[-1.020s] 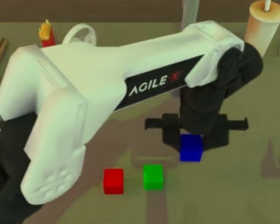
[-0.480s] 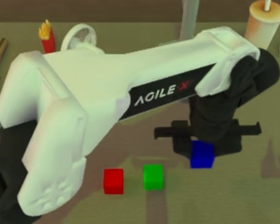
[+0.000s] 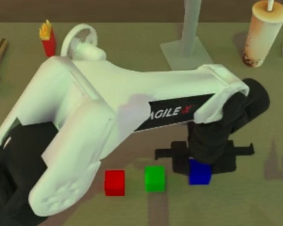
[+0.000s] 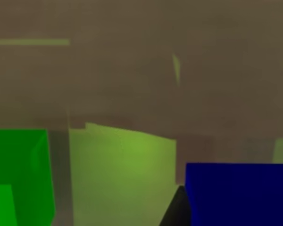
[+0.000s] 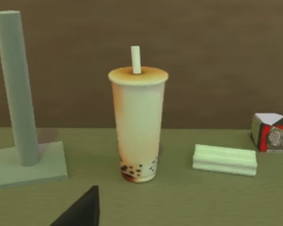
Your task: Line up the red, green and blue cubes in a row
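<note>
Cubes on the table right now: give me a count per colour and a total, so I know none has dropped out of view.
Red cube: 1
Green cube: 1
Blue cube: 1, under the left gripper
Total: 3 cubes

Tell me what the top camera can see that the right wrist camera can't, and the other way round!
Only the top view shows the red cube, the green cube, the blue cube under the left gripper, and the carton of fries. Only the right wrist view shows a small red and white box. Both show the bubble tea cup, the post on its square base and the pale green block.
</note>
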Available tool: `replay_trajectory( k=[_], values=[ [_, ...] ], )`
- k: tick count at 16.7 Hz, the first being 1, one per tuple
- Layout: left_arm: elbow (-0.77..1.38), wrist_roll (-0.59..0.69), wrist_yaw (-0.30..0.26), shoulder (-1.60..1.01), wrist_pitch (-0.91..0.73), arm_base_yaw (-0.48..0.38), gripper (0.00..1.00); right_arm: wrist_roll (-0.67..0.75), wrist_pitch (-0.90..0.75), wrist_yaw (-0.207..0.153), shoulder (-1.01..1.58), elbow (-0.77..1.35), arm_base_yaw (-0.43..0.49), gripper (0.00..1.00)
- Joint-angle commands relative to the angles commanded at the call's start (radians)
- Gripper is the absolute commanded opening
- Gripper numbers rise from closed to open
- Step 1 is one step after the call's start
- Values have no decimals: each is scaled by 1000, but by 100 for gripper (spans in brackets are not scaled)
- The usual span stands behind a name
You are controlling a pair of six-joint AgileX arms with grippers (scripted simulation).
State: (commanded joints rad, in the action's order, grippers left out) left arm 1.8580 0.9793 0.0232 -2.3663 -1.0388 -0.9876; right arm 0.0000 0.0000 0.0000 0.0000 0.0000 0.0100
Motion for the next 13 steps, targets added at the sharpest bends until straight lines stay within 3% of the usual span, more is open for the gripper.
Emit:
replay_trajectory(
  k=[4, 13],
  values=[
    [-9, 1, 0, -3, 9, 0, 0, 0, 0, 0, 0, 0, 0, 100],
    [-9, 1, 0, -3, 9, 0, 68, 0, 0, 0, 0, 0, 0, 100]
  ],
)
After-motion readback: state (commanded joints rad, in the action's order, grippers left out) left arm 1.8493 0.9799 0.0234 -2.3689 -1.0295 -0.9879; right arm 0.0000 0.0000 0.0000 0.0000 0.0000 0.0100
